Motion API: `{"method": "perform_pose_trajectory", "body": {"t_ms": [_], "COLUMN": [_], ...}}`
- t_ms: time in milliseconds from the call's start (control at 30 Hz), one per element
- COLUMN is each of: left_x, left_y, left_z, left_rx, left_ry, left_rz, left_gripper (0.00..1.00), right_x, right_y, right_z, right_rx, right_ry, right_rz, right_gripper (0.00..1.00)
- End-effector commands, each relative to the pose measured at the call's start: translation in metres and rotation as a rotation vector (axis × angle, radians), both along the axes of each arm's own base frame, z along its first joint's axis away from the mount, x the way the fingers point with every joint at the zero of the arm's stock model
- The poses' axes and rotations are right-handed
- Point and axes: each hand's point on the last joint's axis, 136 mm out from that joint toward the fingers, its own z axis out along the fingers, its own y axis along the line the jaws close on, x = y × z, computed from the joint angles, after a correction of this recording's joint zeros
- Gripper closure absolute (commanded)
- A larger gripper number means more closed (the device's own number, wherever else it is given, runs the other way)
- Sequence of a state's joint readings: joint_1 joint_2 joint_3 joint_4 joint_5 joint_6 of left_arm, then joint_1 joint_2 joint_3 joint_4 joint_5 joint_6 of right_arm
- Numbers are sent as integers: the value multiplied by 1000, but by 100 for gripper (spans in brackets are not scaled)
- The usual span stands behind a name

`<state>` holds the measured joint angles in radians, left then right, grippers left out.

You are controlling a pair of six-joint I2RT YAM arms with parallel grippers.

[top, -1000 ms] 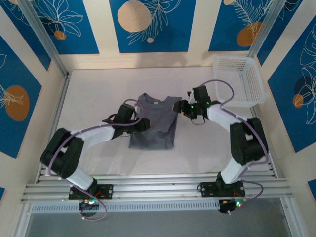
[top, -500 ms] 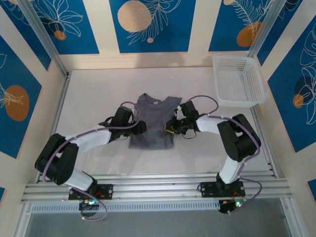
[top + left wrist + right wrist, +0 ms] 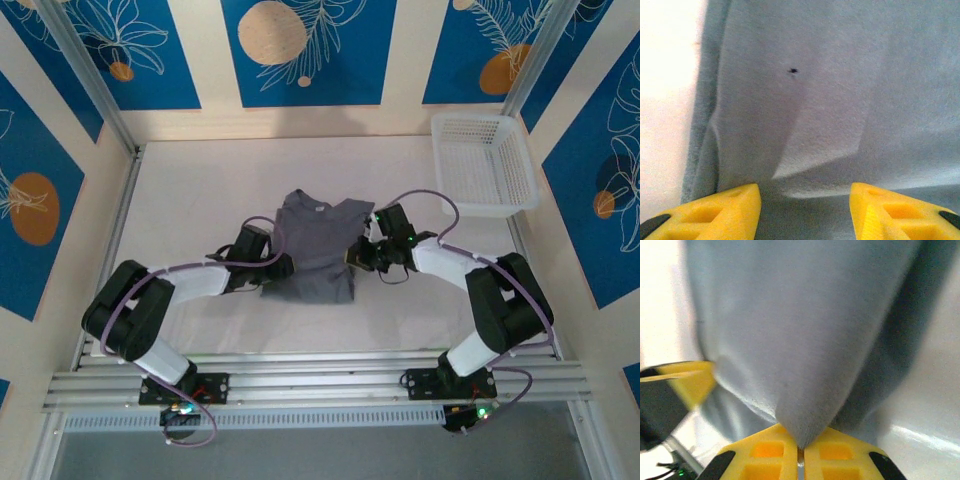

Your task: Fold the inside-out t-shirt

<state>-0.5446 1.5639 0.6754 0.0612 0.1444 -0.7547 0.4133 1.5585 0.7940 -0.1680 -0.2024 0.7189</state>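
grey inside-out t-shirt (image 3: 315, 250) lying mid-frame on the white worktop (image 3: 200, 200), right gripper (image 3: 801, 447) pinching a fold of its right-hand edge, left gripper (image 3: 805, 199) jaws apart over the left-hand edge, basket (image 3: 485, 165) upper right

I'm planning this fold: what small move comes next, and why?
Probably open the right gripper and let go of the pinched cloth: it is shut on the right edge of the t-shirt, while the left gripper stands open at the left edge.
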Motion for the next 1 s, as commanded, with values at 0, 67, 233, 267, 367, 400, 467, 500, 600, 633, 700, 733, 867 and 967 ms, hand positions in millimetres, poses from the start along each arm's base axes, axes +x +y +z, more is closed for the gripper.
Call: {"method": "perform_pose_trajectory", "body": {"t_ms": [0, 67, 233, 267, 367, 400, 467, 500, 600, 633, 700, 733, 867, 967], "left_x": [-16, -16, 4, 12, 48, 61, 88, 100, 133, 142, 154, 157, 161, 163], "left_y": [19, 14, 17, 21, 32, 34, 35, 35, 31, 28, 25, 22, 18, 13], "left_z": [-19, -8, 41, 46, 57, 58, 59, 57, 49, 44, 38, 36, 37, 39], "left_rx": [56, 31, 53, 73, 76, 72, 61, 54, 13, -1, -23, -33, -58, -88], "left_ry": [67, 40, -99, -113, -134, -144, -163, -167, -163, -151, -135, -134, -146, -150], "left_rz": [34, 9, 0, 11, 52, 63, 69, 72, 70, 65, 58, 53, 49, 36], "left_gripper": [49, 49, 48, 48, 48, 48, 47, 47, 45, 44, 43, 43, 43, 42], "right_x": [-27, -26, 7, 17, 54, 66, 88, 98, 123, 128, 132, 133, 125, 120], "right_y": [-37, -39, -52, -54, -56, -53, -46, -44, -38, -39, -39, -37, -34, -30], "right_z": [-38, -29, 11, 16, 22, 19, 11, 5, -4, -8, -13, -16, -29, -37], "right_rx": [-140, -127, -36, -15, 31, 54, 87, 92, 78, 60, 33, 32, 19, 16], "right_ry": [144, 129, -10, -33, -56, -36, -4, 9, 13, 21, 37, 42, 78, 91], "right_rz": [-49, -39, -152, -171, -187, -178, -166, -163, -152, -157, -156, -151, -142, -131], "right_gripper": [85, 80, 51, 46, 35, 34, 32, 31, 32, 32, 33, 33, 36, 35]}}
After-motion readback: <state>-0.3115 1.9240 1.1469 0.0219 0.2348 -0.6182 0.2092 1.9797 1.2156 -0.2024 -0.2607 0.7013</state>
